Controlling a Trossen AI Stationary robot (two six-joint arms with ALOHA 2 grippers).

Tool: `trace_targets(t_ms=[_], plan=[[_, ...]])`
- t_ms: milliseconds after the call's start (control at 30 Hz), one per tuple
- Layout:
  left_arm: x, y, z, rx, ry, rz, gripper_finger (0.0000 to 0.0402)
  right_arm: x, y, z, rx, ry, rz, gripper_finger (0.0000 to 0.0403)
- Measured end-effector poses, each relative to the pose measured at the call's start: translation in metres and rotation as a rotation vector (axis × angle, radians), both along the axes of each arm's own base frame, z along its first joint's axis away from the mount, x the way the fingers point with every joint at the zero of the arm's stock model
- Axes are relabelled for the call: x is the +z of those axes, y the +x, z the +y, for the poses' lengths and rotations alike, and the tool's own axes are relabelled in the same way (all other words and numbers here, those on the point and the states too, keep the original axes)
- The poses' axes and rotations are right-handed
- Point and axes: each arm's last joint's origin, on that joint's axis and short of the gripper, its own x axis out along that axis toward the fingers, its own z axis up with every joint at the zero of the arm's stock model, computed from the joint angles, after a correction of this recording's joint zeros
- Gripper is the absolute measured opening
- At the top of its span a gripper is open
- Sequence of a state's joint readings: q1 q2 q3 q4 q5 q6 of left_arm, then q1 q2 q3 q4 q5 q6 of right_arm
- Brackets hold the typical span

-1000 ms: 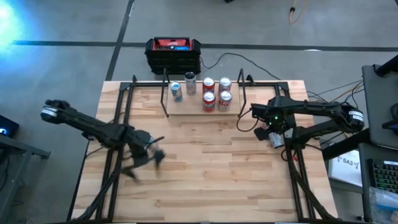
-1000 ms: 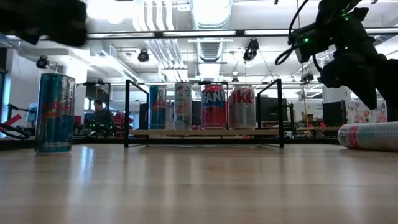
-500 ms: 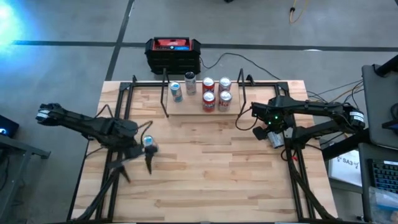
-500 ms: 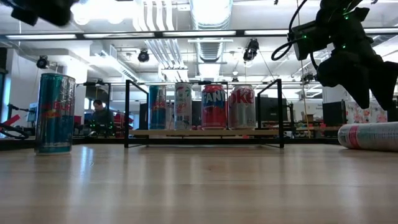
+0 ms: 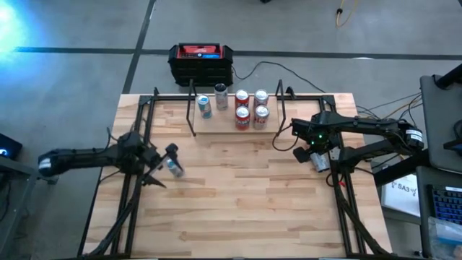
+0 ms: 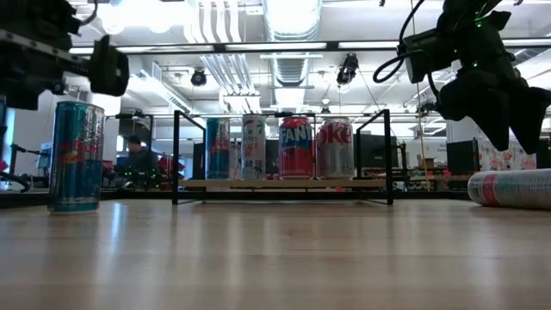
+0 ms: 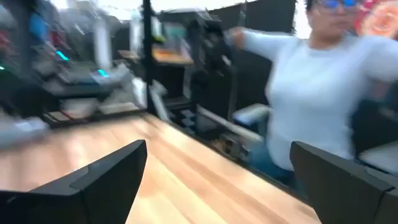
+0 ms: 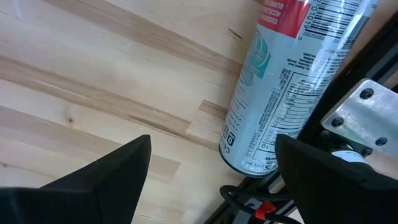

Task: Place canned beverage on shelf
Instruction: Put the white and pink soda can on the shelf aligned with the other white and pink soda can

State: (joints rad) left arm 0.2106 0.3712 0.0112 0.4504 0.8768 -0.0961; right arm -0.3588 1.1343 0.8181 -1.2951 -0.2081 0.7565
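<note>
The shelf (image 5: 229, 124) stood at the far middle of the table (image 5: 245, 209), carrying six upright cans (image 5: 242, 108): two toward its left end and four clustered red-and-white ones toward its middle. A tall teal can (image 6: 76, 157) stood upright on the left part of the table, well apart from the shelf. The left gripper (image 5: 160, 167) hung just beside that can, its fingers (image 7: 93, 180) spread wide with nothing between them. At the right edge a pale can (image 8: 286, 81) lay on its side; the right gripper (image 5: 309, 148) hovered above it, fingers (image 8: 93, 180) parted and empty. A person (image 7: 317, 99) in a pale top showed beyond the table.
</note>
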Motion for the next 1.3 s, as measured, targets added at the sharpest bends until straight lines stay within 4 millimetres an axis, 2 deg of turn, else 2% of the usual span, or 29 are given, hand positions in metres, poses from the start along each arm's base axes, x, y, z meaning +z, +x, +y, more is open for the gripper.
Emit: trace_targets(t_ms=[100,233,333,633,867,1133,1300], plan=[[0.005,-0.003,0.007,0.076,0.013,0.013,0.0380,0.000,0.000,0.000,-0.001,0.000,0.000,0.0327],[0.011,-0.006,0.015,0.152,0.037,-0.062,0.0380,0.000,0.000,0.000,-0.001,-0.001,-0.002,0.0327],[0.006,-0.009,0.020,0.210,0.050,-0.088,0.0380,0.000,0.000,0.000,0.000,-0.001,-0.003,0.0327],[0.015,-0.024,0.038,0.445,0.106,-0.186,0.0380,0.000,0.000,0.000,-0.001,-0.001,-0.003,0.0327],[0.020,-0.031,0.041,0.522,0.143,-0.239,0.0380,0.000,0.000,0.000,0.000,-0.001,-0.002,0.0327],[0.018,-0.032,0.042,0.525,0.136,-0.225,0.0380,0.000,0.000,0.000,-0.001,0.000,-0.002,0.0327],[0.002,-0.031,0.049,0.580,0.048,-0.047,0.0380,0.000,0.000,0.000,-0.007,0.001,0.001,0.0327]])
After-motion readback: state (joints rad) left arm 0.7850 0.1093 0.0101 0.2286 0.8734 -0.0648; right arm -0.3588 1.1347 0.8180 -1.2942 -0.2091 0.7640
